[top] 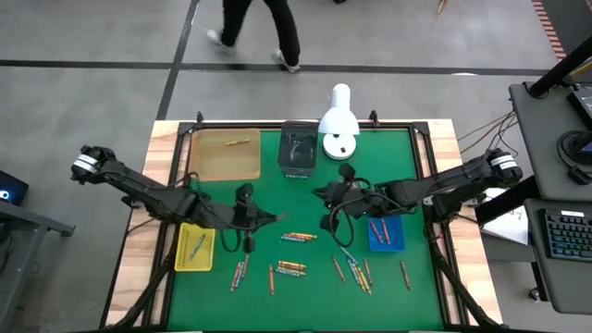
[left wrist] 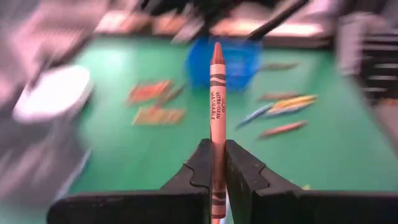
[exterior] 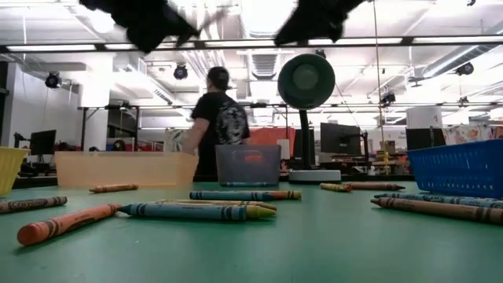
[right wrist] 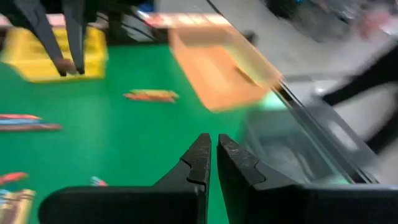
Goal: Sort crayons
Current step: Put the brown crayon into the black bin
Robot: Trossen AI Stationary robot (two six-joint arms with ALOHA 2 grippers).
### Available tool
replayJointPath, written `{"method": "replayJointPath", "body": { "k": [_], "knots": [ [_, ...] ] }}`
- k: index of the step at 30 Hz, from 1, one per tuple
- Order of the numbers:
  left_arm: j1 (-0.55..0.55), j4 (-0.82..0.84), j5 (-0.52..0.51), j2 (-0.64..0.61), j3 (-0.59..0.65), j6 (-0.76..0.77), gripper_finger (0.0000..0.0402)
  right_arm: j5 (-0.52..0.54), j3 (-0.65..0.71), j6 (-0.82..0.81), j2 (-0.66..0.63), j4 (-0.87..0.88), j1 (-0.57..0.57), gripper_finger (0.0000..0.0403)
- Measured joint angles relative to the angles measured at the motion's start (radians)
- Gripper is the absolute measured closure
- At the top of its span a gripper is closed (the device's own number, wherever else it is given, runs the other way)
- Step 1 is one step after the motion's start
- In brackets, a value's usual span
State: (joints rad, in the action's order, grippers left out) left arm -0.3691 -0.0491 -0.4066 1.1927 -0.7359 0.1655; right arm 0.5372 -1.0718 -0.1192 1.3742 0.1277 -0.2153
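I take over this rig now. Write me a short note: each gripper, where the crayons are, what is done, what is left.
Left gripper: shut on an orange-brown crayon, lifted above the mat.
Right gripper: shut, empty, above the mat centre.
Done: some crayons lie in the yellow tray, blue tray and orange tray.
Left: loose crayons scattered over the front of the green mat; place the held one, then sort those.

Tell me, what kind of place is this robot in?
Probably a big robot lab or workshop. Behind the green table strewn with thin wax crayons there are computer monitors, ceiling pipes and lights, and a person in dark clothes walking by on a grey floor.
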Motion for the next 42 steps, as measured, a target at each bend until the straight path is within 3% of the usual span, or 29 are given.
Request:
{"method": "replayJointPath", "body": {
  "k": [3,6,11,20,25,29,36,42],
  "knots": [
    [0.0,-0.18,0.113,-0.002,0.025,-0.193,0.04,-0.09,0.0,0.107,0.045,-0.16,0.0,0.0385],
    [0.0,-0.325,0.179,0.004,0.062,-0.292,0.04,-0.137,0.0,0.189,0.098,-0.339,0.0,0.0385],
    [0.0,-0.498,0.189,0.004,0.15,-0.308,0.04,-0.155,0.001,0.271,0.159,-0.53,0.0,0.0385],
    [0.0,-0.855,0.187,-0.024,0.346,-0.26,0.04,-0.331,0.002,0.277,0.159,-0.606,0.0,0.0385],
    [0.001,-0.893,0.159,-0.027,0.367,-0.262,0.04,-0.336,-0.019,0.242,0.166,-0.629,0.0,0.0366],
    [0.002,-0.893,0.077,-0.027,0.364,-0.281,0.04,-0.336,-0.046,0.225,0.198,-0.625,0.0,0.0318],
    [0.006,-0.902,0.064,-0.029,0.363,-0.291,0.04,-0.336,-0.117,0.235,0.267,-0.637,0.0,0.0239],
    [0.005,-0.902,0.038,-0.029,0.363,-0.287,0.04,-0.335,-0.164,0.25,0.305,-0.639,0.0,0.0235]
  ]
}}
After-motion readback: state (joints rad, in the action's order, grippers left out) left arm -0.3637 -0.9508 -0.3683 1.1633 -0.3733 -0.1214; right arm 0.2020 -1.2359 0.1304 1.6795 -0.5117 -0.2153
